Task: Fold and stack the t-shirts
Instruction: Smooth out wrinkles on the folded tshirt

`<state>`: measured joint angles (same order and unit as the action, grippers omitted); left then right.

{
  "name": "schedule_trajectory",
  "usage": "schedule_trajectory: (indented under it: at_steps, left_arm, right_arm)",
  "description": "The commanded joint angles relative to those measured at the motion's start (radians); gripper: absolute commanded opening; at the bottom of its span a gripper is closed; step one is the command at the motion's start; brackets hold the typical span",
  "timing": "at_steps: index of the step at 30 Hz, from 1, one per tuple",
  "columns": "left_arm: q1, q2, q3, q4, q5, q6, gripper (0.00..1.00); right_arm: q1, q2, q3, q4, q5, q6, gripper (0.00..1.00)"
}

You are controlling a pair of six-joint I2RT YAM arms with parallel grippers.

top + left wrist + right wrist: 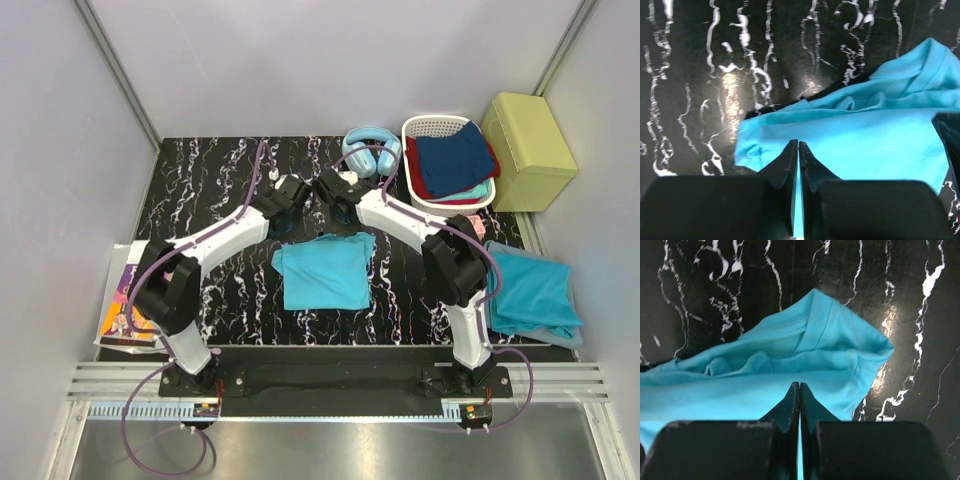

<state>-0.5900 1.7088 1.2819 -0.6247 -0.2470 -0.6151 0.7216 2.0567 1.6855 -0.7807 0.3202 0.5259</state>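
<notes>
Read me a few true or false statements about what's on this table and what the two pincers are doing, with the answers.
1. Both pincers stand wide open above bare table. False: the left pincer and the right pincer are each shut and empty above the t-shirt, near its far edge.
2. The headphones lie just left of the basket. True.
3. The basket is empty. False: it holds clothes, with a navy garment on top.
4. A pile of turquoise shirts lies at the table's right edge. True.
</notes>
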Motion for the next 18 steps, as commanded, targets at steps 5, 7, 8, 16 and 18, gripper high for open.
schedule_trajectory:
  at_steps: [5, 7, 8, 16, 18]
  left_arm:
    - [-0.005, 0.054, -0.007, 0.129, 0.074, -0.015, 0.05]
    - [-0.005, 0.083, -0.004, 0.138, 0.089, -0.018, 0.05]
    - [-0.005, 0.093, -0.001, 0.140, 0.094, -0.018, 0.05]
    - [-0.004, 0.195, 0.000, 0.177, 0.146, -0.023, 0.05]
    - [-0.001, 0.227, 0.007, 0.187, 0.152, -0.018, 0.06]
  right_arm:
    - [-0.047, 0.032, 0.028, 0.046, -0.015, 0.005, 0.00]
    - [-0.050, 0.042, 0.017, 0.046, -0.021, 0.014, 0.00]
    - [-0.051, 0.046, 0.014, 0.050, -0.021, 0.017, 0.00]
    - [-0.056, 0.020, 0.019, 0.051, 0.009, 0.003, 0.00]
    - [-0.059, 0.000, 0.020, 0.046, 0.026, -0.006, 0.06]
